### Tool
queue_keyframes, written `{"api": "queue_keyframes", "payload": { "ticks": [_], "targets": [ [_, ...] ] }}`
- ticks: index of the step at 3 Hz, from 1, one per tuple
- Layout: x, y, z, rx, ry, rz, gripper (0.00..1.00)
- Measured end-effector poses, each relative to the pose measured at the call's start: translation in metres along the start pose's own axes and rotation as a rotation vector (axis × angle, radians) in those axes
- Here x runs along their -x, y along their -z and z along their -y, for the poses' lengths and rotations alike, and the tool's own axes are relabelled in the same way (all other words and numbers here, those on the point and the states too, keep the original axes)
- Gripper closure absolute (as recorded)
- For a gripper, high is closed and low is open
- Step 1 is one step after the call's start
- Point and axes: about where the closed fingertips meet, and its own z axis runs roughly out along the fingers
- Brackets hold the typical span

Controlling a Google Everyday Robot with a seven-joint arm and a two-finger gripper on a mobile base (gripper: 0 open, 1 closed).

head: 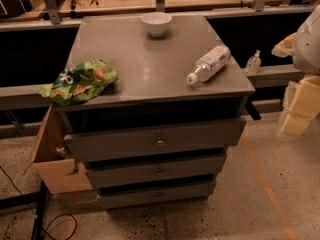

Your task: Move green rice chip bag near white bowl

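Note:
The green rice chip bag [79, 82] lies crinkled on the front left corner of the grey cabinet top [135, 59], partly hanging over the left edge. The white bowl [156, 24] stands upright at the back middle of the top, well apart from the bag. My gripper [299, 109] shows as pale cream parts at the right edge of the view, beside the cabinet and above the level of its top, far from the bag and the bowl. It holds nothing that I can see.
A clear plastic bottle [209, 64] lies on its side on the right part of the top, cap toward the front. The cabinet has three drawers [160, 143]. A cardboard box [52, 159] leans at its left. A small bottle [253, 62] stands on a ledge behind.

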Motion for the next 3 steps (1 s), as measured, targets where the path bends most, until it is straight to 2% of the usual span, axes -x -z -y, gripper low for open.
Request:
{"api": "queue_keyframes", "payload": {
  "ticks": [1, 2, 3],
  "targets": [
    [0.0, 0.0, 0.0, 0.0, 0.0, 0.0, 0.0],
    [0.018, -0.002, 0.007, -0.014, -0.007, 0.116, 0.0],
    [0.063, -0.01, 0.037, -0.06, -0.018, 0.377, 0.0]
  ]
}}
